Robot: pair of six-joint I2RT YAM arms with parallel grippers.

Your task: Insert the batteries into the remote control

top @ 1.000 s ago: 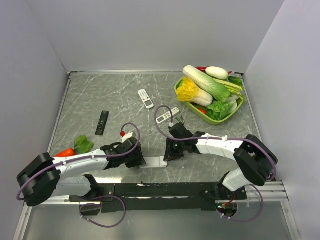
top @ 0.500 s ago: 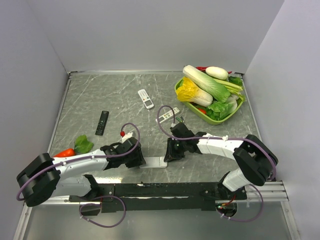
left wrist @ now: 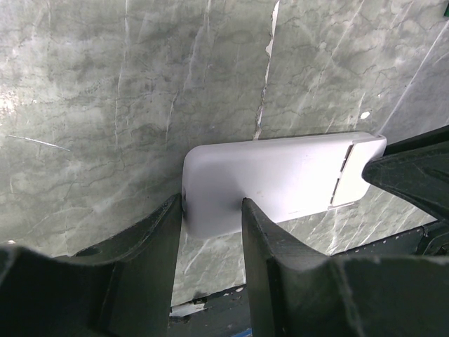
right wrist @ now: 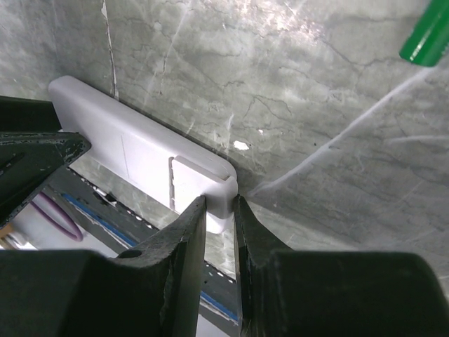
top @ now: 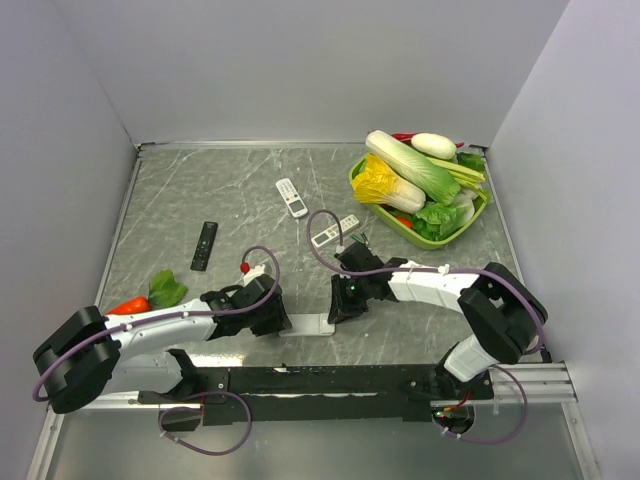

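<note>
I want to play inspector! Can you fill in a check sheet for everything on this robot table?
Surface: grey marbled table, no spills seen.
Job's things: near white remote, back up, between both tools; green battery loose on the table.
Clutter: far white remote, middle white remote, black remote, vegetable basket, red vegetable, green leaf.
Grippers: left tool and right tool each clamp one end of the near white remote.
Cables: purple cables loop above both arms.
Surroundings: plain walls; nothing else seen.

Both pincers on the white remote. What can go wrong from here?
The right pincer pinches only a corner of the held remote; it may slip off. The left pincer clamps the other end, so opposed pulls could twist it loose. The green battery lies nearby and could get knocked.
</note>
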